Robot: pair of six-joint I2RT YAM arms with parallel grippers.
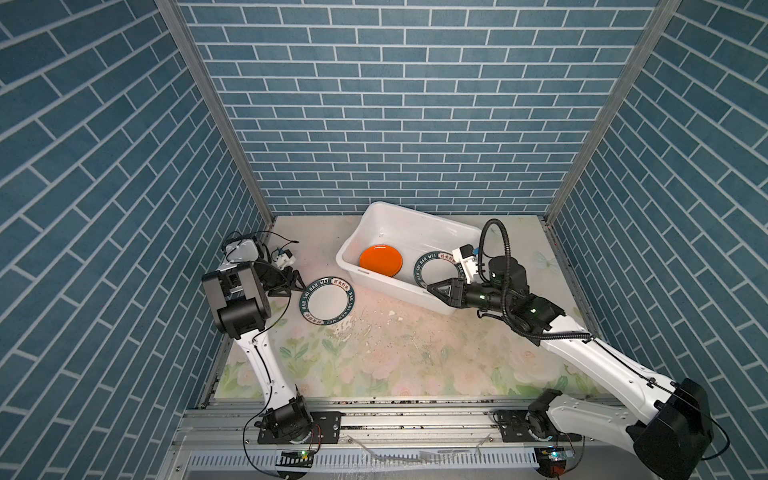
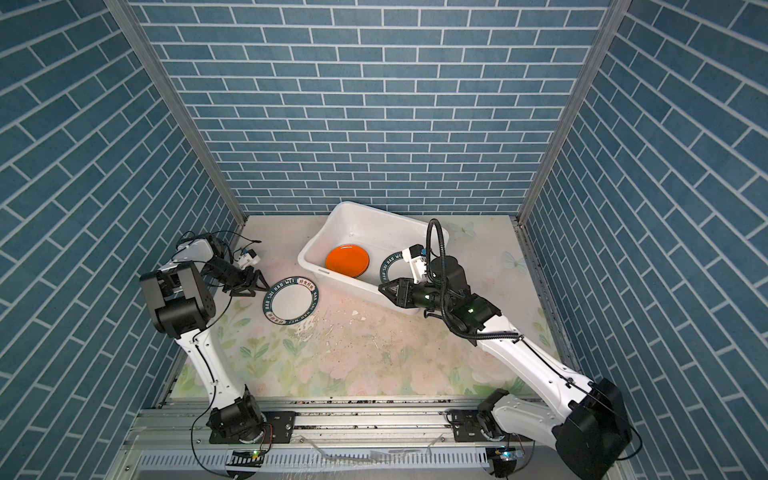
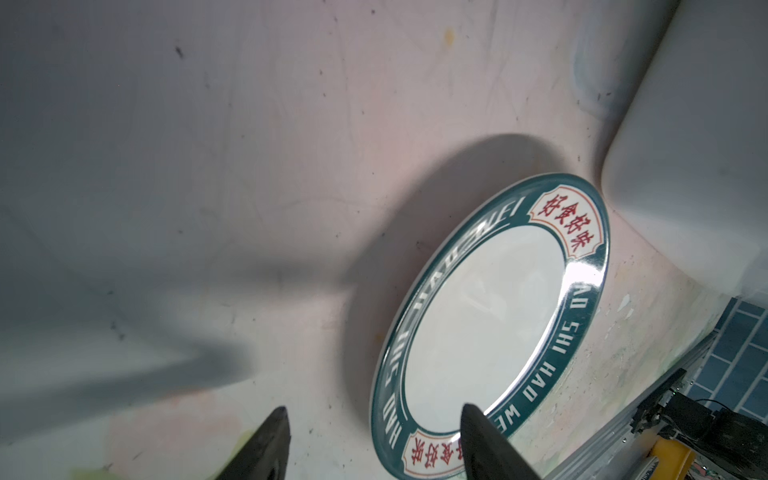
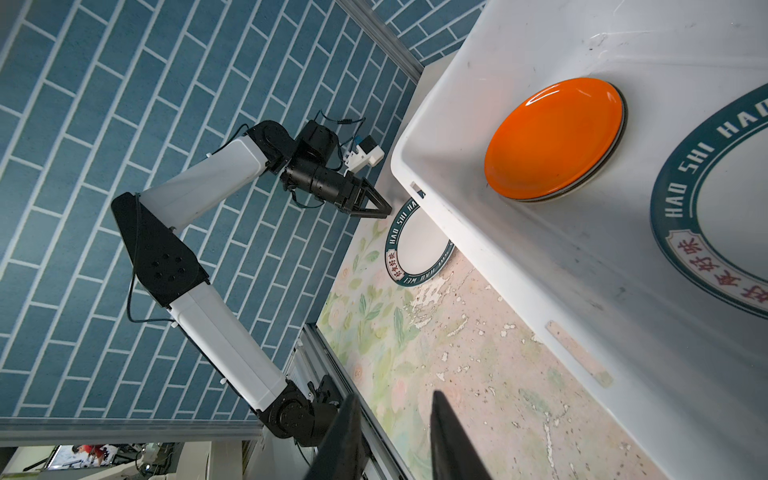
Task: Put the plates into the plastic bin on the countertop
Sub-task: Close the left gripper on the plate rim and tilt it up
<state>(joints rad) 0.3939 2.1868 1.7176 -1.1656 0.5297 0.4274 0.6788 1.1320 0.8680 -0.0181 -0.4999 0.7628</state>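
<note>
Locate the left gripper (image 3: pixel 375 408) to the left of the bin (image 1: pixel 419 214), low over the tabletop (image 1: pixel 415 353). Its jaws stand wide apart and hold nothing. In the left wrist view, one finger (image 3: pixel 482 440) overlaps the rim of a lettered plate (image 1: pixel 328 300). The other finger lies off the plate, over bare tabletop. You cannot tell whether either finger touches the plate.

This plate lies flat and face up on the tabletop, just left of the bin's near-left corner and outside the bin.

Check the bin next. It sits at an angle on the tabletop. At its left end an orange plate (image 1: pixel 380 260) lies on top, and the right wrist view shows the rims of other plates beneath it. At the bin's right end a second lettered plate (image 1: pixel 436 272) leans against the end wall, apart from the orange plate. In both top views the right wrist camera mount hides part of its rim.

Find the right gripper (image 1: pixel 429 286) high above the tabletop, in front of the bin, pointing left. Its jaws stand narrowly apart and are empty. In the right wrist view, the tabletop shows between the fingers.
</note>
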